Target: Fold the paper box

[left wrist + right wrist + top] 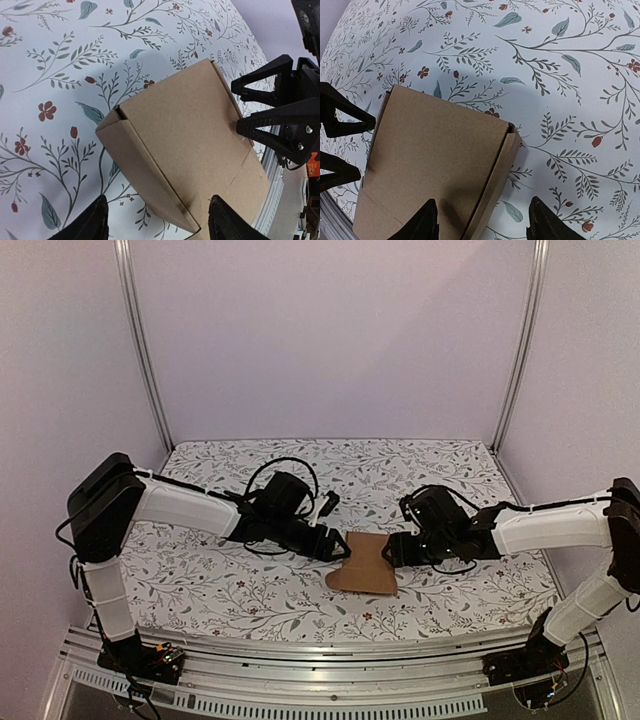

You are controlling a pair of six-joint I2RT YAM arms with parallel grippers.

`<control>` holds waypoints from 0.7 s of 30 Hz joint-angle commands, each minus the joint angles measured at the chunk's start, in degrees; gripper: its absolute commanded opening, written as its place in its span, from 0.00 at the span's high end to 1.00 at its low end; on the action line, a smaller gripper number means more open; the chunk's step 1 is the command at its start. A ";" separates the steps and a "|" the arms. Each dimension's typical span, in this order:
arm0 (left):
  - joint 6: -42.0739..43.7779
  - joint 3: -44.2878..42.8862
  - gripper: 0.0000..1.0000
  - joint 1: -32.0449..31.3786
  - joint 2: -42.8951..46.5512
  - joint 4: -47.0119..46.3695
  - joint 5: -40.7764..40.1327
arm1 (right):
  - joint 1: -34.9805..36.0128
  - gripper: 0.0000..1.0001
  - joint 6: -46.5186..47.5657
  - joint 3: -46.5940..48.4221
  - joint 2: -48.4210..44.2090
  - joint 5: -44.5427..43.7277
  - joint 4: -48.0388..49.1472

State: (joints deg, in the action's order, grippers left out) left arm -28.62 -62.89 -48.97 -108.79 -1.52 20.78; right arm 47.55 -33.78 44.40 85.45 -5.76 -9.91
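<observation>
Judging by how the paper box (pixel 364 565) lies, the folding is partway through: the left and right sides are already creased over into narrow walls, while the broad panel is flat.

Just left of centre in the overhead view, the left gripper (pixel 338 546) sits at the box's left edge. It is released, its fingers (pixel 97 222) spread wide with a corner of the cardboard between them and nothing clamped.

The box rests in the middle of the floral desk (pixel 250 600), towards the lower part of the frame, between the two arms.

At its right edge the right gripper (pixel 390 550) is likewise released, jaws apart and tips just at the cardboard.

The next move, I judge, calls for one gripper to pin the flat panel while the other takes a loose flap and turns it along a scored line.

Count: one box, two grippers, one desk.
</observation>
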 commanded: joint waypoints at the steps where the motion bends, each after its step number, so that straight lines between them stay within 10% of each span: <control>1: -2.08 -1.96 0.33 0.95 -1.74 -1.18 3.71 | -1.58 0.45 -4.06 0.68 1.85 4.94 3.30; 21: -13.89 3.54 0.33 2.12 -1.86 -7.83 9.27 | -3.29 0.87 -8.56 -5.42 2.74 8.71 9.28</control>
State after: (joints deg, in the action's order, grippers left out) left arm -40.14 -60.42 -47.55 -109.86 -7.90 29.41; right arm 44.53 -41.47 41.34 87.22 2.37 -0.05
